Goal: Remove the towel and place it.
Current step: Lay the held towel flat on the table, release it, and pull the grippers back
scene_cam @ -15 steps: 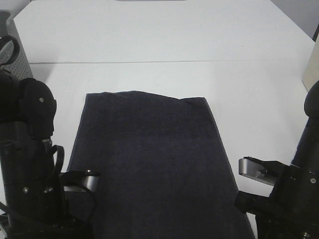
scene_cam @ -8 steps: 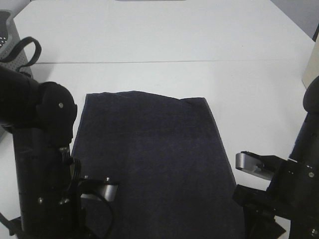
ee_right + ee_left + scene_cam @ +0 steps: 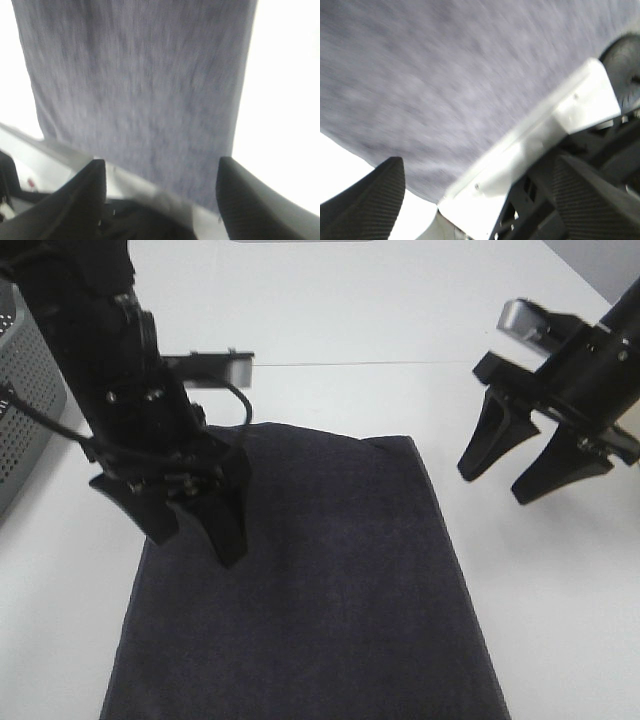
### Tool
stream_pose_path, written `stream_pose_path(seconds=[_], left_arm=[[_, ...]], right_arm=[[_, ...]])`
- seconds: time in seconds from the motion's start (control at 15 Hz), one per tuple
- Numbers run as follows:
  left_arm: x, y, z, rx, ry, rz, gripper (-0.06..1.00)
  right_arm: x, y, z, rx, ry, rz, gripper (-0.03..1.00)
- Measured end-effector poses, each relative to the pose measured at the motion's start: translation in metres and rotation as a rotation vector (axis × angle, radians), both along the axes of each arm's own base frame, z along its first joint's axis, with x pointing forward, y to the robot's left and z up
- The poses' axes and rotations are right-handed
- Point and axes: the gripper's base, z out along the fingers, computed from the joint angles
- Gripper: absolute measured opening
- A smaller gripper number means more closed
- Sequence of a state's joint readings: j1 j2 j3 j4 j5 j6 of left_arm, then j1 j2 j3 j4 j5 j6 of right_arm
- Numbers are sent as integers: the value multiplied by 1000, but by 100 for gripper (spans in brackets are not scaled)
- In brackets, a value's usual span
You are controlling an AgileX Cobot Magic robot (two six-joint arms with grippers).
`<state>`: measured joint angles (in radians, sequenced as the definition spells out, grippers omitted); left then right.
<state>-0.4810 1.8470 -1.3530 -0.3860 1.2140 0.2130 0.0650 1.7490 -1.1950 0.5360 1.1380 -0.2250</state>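
The towel is a large dark navy cloth lying flat on the white table, with one far corner slightly rumpled. My left gripper hangs over the towel's left edge, fingers pointing down and spread, nothing between them. My right gripper is open over bare table, just right of the towel's far right corner. In the left wrist view the towel fills the picture beyond the open left gripper. The right wrist view shows the towel lengthwise past the open right gripper, blurred.
A grey perforated basket stands at the left edge, close behind the left arm. A seam crosses the table beyond the towel. White table surface lies on both sides of the towel.
Both arms have risen from the towel's near edge and swung toward the far side. The towel lies where it was, its near part uncovered.
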Motion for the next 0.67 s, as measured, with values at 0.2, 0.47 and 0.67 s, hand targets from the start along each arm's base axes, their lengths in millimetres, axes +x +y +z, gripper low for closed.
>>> stream_pose_path(seconds=[0.2,0.47,0.67], left_arm=[[56,48,-6,-16,-80,132,80],[112,93,-31,-19,-184,252,86],[136,108,-46,-60,-186,294,86]], right_arm=[[34,-5,10,-37,-104,46,73],[94,1,-13,-3,-129,120,82],[127,5,-40,28,-129,152,82]])
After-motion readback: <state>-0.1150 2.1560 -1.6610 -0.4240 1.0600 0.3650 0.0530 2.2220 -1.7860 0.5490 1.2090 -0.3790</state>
